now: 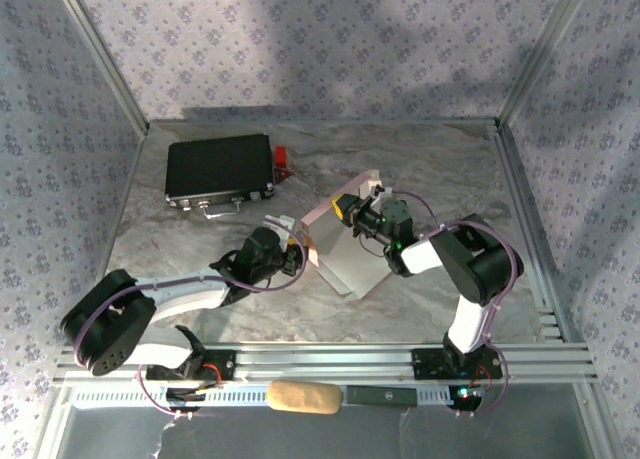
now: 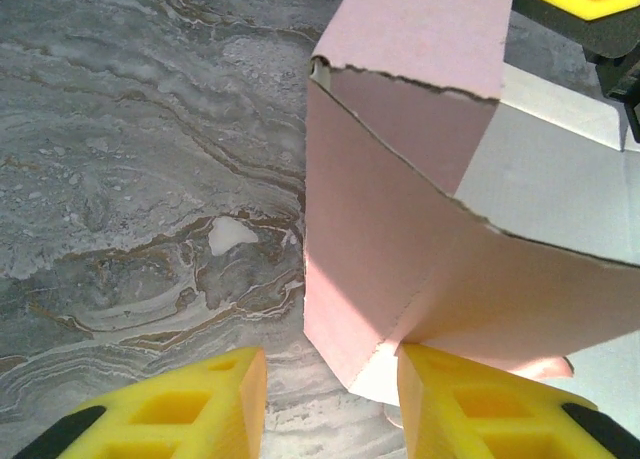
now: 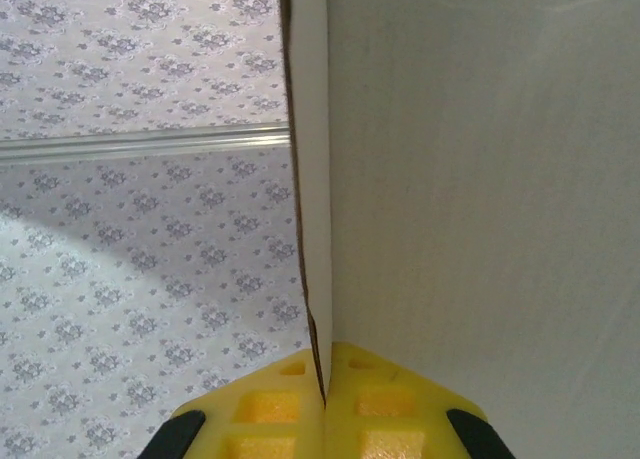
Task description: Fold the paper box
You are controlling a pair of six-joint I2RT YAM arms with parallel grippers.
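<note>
Right gripper [image 3: 325, 377] is pinched tight on a whitish panel edge of the paper box [image 1: 345, 259], which rises straight ahead of its fingers. Left gripper [image 2: 330, 367] is part open, the box's pink lower corner just ahead, by one fingertip.

Robot test cell in a lab, set up on a walled-in tabletop

Lilac floral sheeting [image 1: 330, 39] is lining the left, far and right sides, bare metal frame posts [image 1: 100, 54] are running up the corners, and a marble-print tabletop [image 1: 160, 239] is lying between them. Along the near edge a slotted aluminium rail [image 1: 330, 359] is carrying the bolted bases of a cabled left arm [image 1: 190, 294] and right arm [image 1: 480, 264].
</note>
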